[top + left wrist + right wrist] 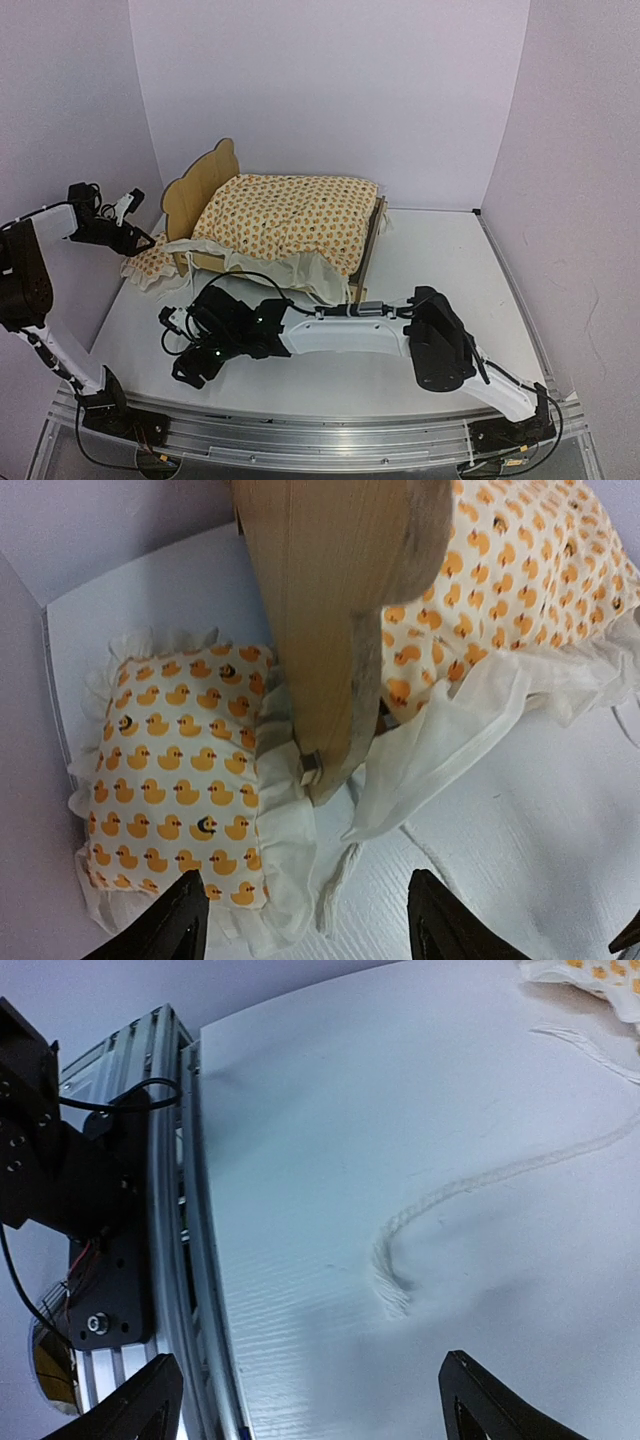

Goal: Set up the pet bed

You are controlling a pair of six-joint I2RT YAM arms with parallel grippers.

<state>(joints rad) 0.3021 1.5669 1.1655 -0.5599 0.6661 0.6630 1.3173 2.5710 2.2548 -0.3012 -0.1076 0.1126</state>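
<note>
Aluminium rail (170,1210) fills the near left of my right wrist view, so the right gripper (308,1360) sits low over the front edge of the counter (330,1110), jaws spread wide with nothing between them. Ahead of it, slightly right, a frayed white tie cord (400,1235) lies loose on the surface. I judge it trails from the bedding, which would explain why that arm reaches across so low. Further out, the left gripper (308,875) hangs above the counter, fingers parted and empty. Just ahead and left of it the ruffled duck-print pillow (175,780) lies flat on the counter, outside the frame and pressed against the outer face of the headboard (330,600). The pet bed (205,180) stands beyond and to the right of this gripper, well back on the counter. The mattress cushion (290,215) lies on it from the headboard to the footboard (372,235), its white skirt spilling over the near side. By my reading the pillow is the piece left to seat, and the left gripper is well placed to take it.
</note>
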